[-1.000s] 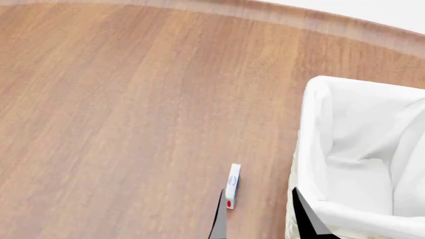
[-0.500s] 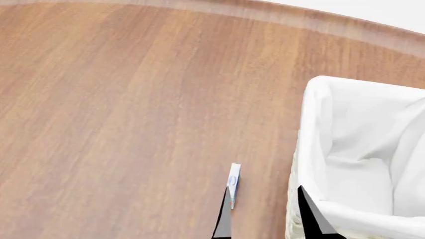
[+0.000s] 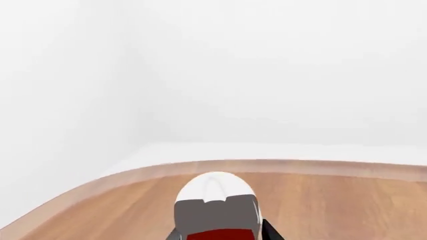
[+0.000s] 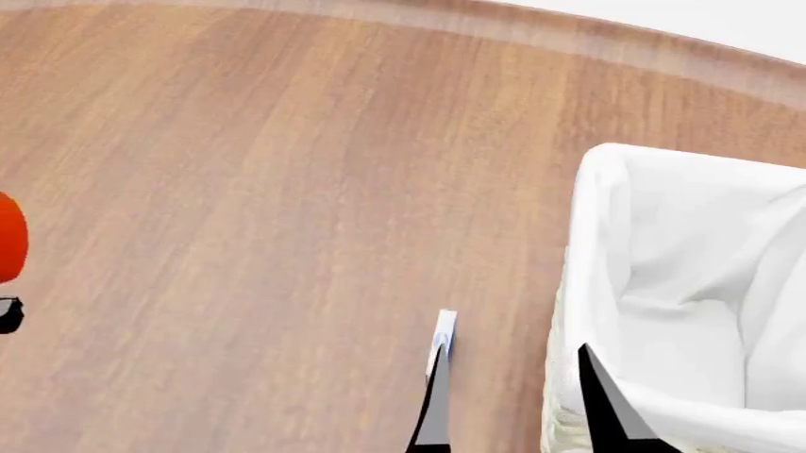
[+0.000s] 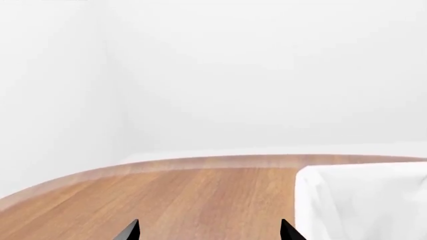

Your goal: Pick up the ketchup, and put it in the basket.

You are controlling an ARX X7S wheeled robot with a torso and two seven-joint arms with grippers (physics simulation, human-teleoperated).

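At the far left edge of the head view, an orange-red rounded form (image 4: 8, 236) shows partly in frame, with a small dark part just beneath it; by its colour this is judged to be the ketchup, raised clear of the table (image 4: 252, 189). The left wrist view supports this: the ketchup's white cap (image 3: 215, 189) sits directly ahead of the camera with a red band of body below it, flanked by dark finger parts of the left gripper (image 3: 217, 235). The jaws appear closed about the bottle, though the contact itself lies below the picture's edge. Moving right, the wooden table is bare across its middle. Near the bottom centre, the two dark tips of the right gripper (image 4: 511, 401) stand well apart with nothing between them, one tip crossing a small white object (image 4: 444, 330) lying on the table. At the right stands the basket (image 4: 592, 245), its white liner folded over the rim, interior apparently empty. Judgement: the bottle is lifted and the carry is in hand. The next move calls for traversing rightward across the table, clearing the basket's near-left rim and the idle right gripper, then lowering before release.
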